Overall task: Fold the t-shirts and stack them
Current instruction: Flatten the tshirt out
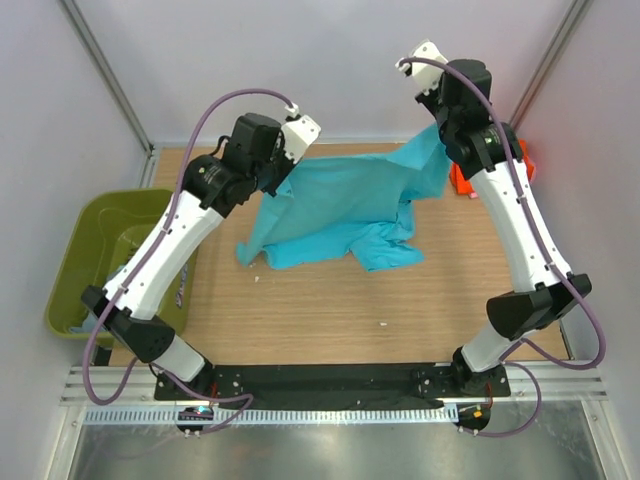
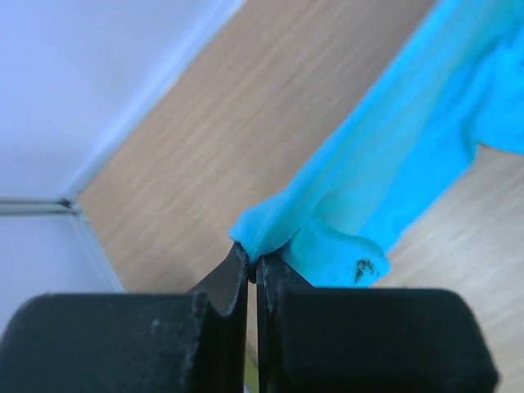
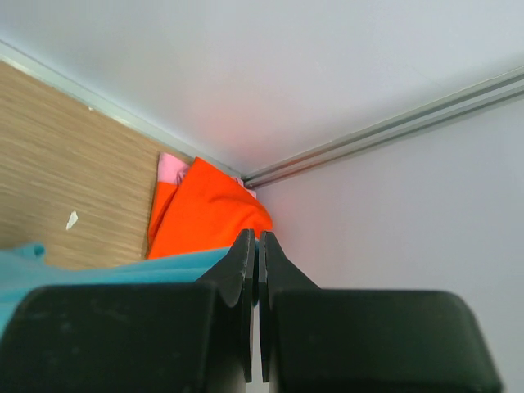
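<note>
A bright turquoise t-shirt [image 1: 340, 205] hangs stretched between my two grippers, and its lower part lies crumpled on the wooden table [image 1: 330, 300]. My left gripper [image 1: 282, 178] is shut on the shirt's left edge. In the left wrist view a fold of turquoise cloth [image 2: 393, 155] is pinched at the fingertips of that gripper [image 2: 252, 258]. My right gripper [image 1: 440, 135] is raised at the far right and shut on the shirt's other corner. The cloth [image 3: 98, 266] runs into that gripper's [image 3: 258, 237] closed jaws. An orange-red t-shirt [image 3: 205, 217] lies on a pink one [image 3: 170, 169] in the far right corner.
An olive-green plastic bin [image 1: 90, 250] stands off the table's left edge, beside the left arm. White walls with metal rails close in the back and both sides. The orange-red shirt [image 1: 462, 180] shows just behind the right arm.
</note>
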{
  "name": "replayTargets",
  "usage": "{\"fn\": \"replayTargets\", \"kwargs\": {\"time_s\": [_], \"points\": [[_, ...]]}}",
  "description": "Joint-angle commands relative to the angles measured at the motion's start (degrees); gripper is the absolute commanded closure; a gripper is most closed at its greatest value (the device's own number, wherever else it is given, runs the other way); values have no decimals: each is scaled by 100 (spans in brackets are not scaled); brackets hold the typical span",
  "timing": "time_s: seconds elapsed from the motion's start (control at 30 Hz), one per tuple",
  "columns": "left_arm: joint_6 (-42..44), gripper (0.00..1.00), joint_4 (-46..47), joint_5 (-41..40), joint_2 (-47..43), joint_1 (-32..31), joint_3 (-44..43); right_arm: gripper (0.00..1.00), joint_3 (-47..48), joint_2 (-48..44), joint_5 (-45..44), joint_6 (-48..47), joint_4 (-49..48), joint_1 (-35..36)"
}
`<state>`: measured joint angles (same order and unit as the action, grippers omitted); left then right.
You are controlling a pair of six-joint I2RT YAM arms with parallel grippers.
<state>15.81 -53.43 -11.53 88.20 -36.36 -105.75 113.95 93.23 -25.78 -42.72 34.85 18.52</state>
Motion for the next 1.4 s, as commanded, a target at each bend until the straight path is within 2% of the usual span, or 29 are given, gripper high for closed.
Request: {"fn": "replayTargets", "kwargs": {"time_s": [0.0, 0.13, 0.23, 0.5, 0.63, 0.77, 1.0, 1.17, 1.3, 1.37], "points": [[903, 100, 657, -631, -49, 24, -577, 99, 540, -367, 143, 202, -364, -7], [1493, 100, 1570, -973, -145, 24, -850, 99, 1023, -420, 205, 352, -409, -16], [1871, 100, 1958, -1220, -198, 32, -912, 99, 989, -437, 161, 221, -514, -59], [1390, 100, 1328, -825, -987, 24, -192, 99, 751, -990, 512, 554, -6, -59], [1240, 100, 1133, -693, -1419, 24, -226, 99, 892, -1430, 978, 756, 416, -59], [1573, 100, 1273, -561, -1490, 24, -323, 99, 1243, -1483, 1198, 826, 514, -68], [2354, 100, 2159, -666, -1306, 24, -289, 99, 1622, -1264, 1225, 722, 110, -68], [2243, 100, 2320, -658, -1245, 129, 422, 99, 648, -1272, 900, 133, -180, -59], [1804, 100, 1847, -474, -824, 410, 836, 99, -625, -1299, 970, -61, -671, -68], [1514, 100, 1696, -377, -647, 612, 1056, 99, -900, -1220, 961, -43, -708, -59]]}}
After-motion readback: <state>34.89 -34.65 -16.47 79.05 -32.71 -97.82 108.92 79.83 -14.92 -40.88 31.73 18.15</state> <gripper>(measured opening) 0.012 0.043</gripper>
